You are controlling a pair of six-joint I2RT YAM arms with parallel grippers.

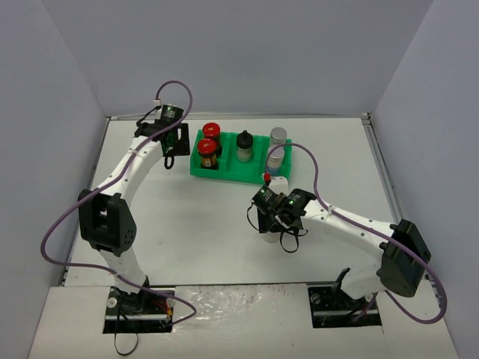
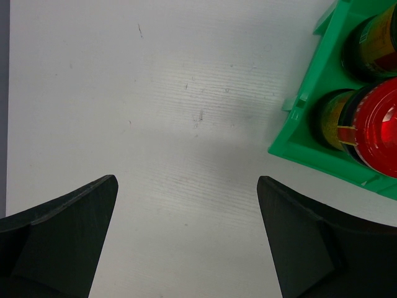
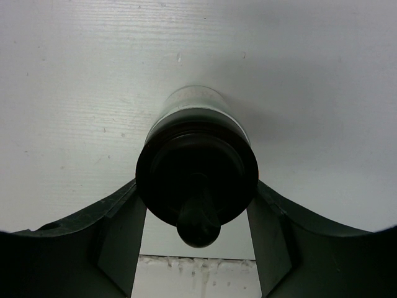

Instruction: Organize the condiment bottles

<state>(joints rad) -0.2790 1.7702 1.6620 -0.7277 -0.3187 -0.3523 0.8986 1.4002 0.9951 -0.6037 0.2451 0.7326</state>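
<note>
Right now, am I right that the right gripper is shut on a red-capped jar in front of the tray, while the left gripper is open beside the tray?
Not quite: the jar in the right gripper has a black cap, not red, as the right wrist view shows. The rest holds: it is in front of the tray, and the left gripper is open beside it.

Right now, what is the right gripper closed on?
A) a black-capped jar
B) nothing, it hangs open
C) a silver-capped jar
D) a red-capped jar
A: in the right wrist view the right gripper has its fingers pressed against both sides of the black-capped jar, which stands on the table, outside the green tray.
</note>
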